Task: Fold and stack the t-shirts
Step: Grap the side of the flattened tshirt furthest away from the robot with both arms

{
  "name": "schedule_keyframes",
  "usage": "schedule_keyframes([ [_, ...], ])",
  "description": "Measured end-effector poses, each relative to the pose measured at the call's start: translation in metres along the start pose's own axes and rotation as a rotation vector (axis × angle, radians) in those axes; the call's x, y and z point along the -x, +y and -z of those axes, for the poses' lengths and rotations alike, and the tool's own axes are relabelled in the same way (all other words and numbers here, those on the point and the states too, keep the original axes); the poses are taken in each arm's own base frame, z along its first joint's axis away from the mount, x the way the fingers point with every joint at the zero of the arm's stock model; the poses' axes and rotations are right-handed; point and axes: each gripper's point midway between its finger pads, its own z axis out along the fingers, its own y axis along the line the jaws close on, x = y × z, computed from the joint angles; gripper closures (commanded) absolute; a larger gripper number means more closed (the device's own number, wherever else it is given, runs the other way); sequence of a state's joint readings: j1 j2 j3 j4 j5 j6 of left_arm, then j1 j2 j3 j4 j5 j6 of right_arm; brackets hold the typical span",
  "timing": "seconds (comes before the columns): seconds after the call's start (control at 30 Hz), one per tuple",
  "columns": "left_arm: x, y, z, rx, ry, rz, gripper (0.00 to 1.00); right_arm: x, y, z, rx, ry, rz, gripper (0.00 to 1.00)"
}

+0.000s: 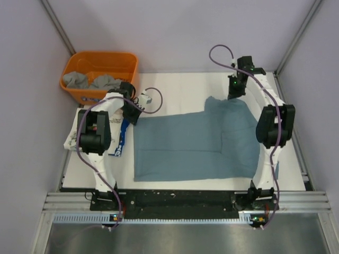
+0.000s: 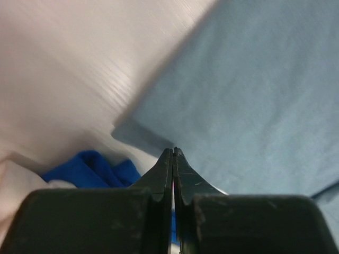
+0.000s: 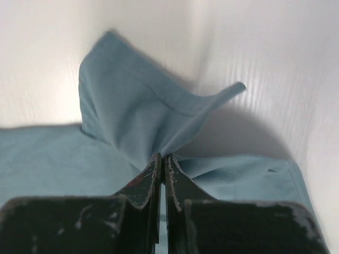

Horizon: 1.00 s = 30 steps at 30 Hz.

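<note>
A dusty blue-grey t-shirt lies spread and partly folded on the white table. My right gripper is at its far right part and is shut on a pinch of its cloth, which rises in a peak from the fingertips in the right wrist view. My left gripper is at the shirt's far left corner. Its jaws are shut with nothing seen between them, and the corner lies just ahead of the tips. Grey t-shirts lie in the orange tub. A white folded cloth lies under my left arm.
The orange tub stands at the far left corner. A bright blue cloth strip lies beside the white cloth, and shows under the left gripper. Grey walls close in on the left, right and back sides.
</note>
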<state>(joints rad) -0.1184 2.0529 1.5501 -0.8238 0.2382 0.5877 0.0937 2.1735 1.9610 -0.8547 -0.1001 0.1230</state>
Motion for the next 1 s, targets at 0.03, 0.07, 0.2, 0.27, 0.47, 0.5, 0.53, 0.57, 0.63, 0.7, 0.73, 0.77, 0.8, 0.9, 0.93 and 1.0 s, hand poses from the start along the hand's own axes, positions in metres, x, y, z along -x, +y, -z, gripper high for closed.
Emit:
schedule_keyframes([
  [0.03, -0.003, -0.003, 0.003, 0.004, -0.009, -0.01, 1.0, -0.001, -0.001, 0.013, -0.001, -0.018, 0.003, 1.0],
  [0.07, -0.007, -0.007, 0.008, 0.008, -0.015, -0.018, 1.0, -0.003, -0.002, 0.028, -0.002, -0.035, 0.006, 1.0],
  [0.2, -0.004, -0.013, 0.037, 0.059, -0.091, -0.065, 1.0, -0.018, -0.012, 0.077, -0.014, -0.097, 0.004, 1.0],
  [0.27, 0.002, -0.012, 0.05, 0.089, -0.132, -0.09, 0.96, -0.028, -0.021, 0.094, -0.027, -0.118, -0.007, 1.0],
  [0.47, 0.02, 0.0, 0.052, 0.11, -0.162, -0.105, 0.43, -0.052, -0.033, 0.109, -0.022, -0.116, -0.035, 1.0],
  [0.5, 0.025, 0.004, 0.047, 0.107, -0.157, -0.089, 0.4, -0.052, -0.03, 0.108, -0.009, -0.117, -0.035, 1.0],
  [0.53, 0.033, 0.011, 0.04, 0.105, -0.155, -0.071, 0.39, -0.053, -0.029, 0.106, -0.001, -0.117, -0.037, 1.0],
  [0.57, 0.037, 0.015, 0.035, 0.106, -0.155, -0.059, 0.36, -0.054, -0.028, 0.105, 0.005, -0.117, -0.038, 1.0],
  [0.63, 0.039, 0.02, 0.023, 0.102, -0.141, -0.038, 0.33, -0.053, -0.026, 0.104, 0.013, -0.119, -0.036, 1.0],
  [0.7, 0.033, 0.021, 0.015, 0.101, -0.114, -0.02, 0.33, -0.054, -0.025, 0.103, 0.017, -0.122, -0.035, 1.0],
  [0.73, 0.031, 0.022, 0.012, 0.1, -0.098, -0.011, 0.34, -0.055, -0.025, 0.102, 0.017, -0.12, -0.035, 1.0],
  [0.77, 0.03, 0.023, 0.01, 0.099, -0.086, -0.001, 0.35, -0.058, -0.026, 0.101, 0.017, -0.116, -0.036, 1.0],
  [0.8, 0.03, 0.024, 0.007, 0.095, -0.071, 0.012, 0.35, -0.06, -0.026, 0.1, 0.016, -0.11, -0.037, 1.0],
  [0.9, 0.032, 0.026, 0.001, 0.079, -0.046, 0.036, 0.35, -0.066, -0.028, 0.1, 0.008, -0.103, -0.038, 1.0],
  [0.93, 0.028, 0.024, -0.001, 0.067, -0.032, 0.043, 0.35, -0.067, -0.028, 0.101, 0.005, -0.103, -0.038, 1.0],
  [1.0, 0.021, 0.018, -0.003, 0.041, -0.001, 0.055, 0.37, -0.066, -0.029, 0.104, 0.0, -0.111, -0.036, 1.0],
])
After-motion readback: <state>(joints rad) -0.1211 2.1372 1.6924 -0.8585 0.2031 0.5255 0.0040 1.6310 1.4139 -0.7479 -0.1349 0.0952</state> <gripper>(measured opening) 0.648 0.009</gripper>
